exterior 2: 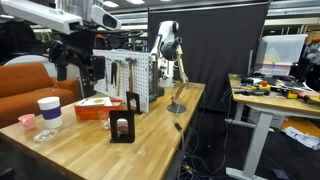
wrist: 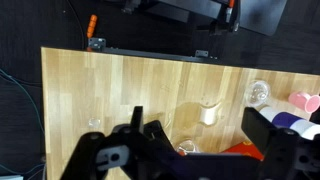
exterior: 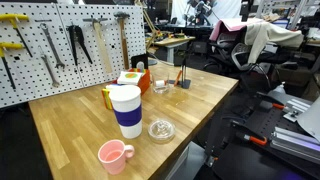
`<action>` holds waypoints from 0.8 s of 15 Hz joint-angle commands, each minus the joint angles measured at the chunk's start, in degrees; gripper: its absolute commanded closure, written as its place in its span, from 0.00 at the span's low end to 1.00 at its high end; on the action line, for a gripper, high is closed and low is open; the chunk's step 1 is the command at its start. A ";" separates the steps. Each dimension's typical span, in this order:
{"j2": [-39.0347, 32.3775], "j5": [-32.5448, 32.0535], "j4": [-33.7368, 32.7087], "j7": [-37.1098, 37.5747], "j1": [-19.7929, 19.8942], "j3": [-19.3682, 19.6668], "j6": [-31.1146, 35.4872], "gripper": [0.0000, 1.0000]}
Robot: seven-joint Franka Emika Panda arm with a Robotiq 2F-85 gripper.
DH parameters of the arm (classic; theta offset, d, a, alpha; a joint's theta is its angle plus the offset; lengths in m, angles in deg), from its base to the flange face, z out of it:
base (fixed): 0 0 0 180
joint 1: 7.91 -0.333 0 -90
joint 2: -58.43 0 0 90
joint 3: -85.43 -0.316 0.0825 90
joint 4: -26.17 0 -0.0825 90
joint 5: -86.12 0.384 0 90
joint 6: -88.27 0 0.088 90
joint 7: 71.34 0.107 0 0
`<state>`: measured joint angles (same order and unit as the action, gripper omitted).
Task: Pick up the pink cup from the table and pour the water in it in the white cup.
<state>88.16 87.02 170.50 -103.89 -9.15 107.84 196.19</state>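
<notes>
The pink cup (exterior: 113, 155) stands upright near the front edge of the wooden table (exterior: 75, 125), with its handle to the side. The white cup (exterior: 126, 110), with its dark-blue band, stands just behind it. Both also show in an exterior view, the pink cup (exterior 2: 27, 121) next to the white cup (exterior 2: 49, 110) at the table's near-left end. My gripper (exterior 2: 77, 64) hangs high above the table, open and empty, well above the cups. In the wrist view its jaws (wrist: 200, 135) are spread wide, and the pink cup (wrist: 306, 101) and white cup (wrist: 296, 122) sit at the right edge.
A clear glass dish (exterior: 161, 130) sits beside the white cup. A yellow-handled container (exterior: 107, 97) and an orange box (exterior: 133, 80) stand behind. A second glass dish (exterior: 161, 87) and a black stand (exterior: 184, 80) are farther back. A tool pegboard (exterior: 60, 45) lines the table's edge.
</notes>
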 commanded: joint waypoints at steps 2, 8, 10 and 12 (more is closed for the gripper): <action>-0.48 1.09 -0.06 -0.98 2.29 -2.07 -0.09 0.00; -0.42 1.38 0.71 -0.56 2.02 -2.95 0.59 0.00; 0.35 2.66 2.46 -3.17 0.13 -4.14 0.93 0.00; 1.01 4.19 4.64 -7.02 -2.57 -6.69 0.69 0.00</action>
<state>88.24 89.11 172.84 -105.86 -10.09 103.83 196.30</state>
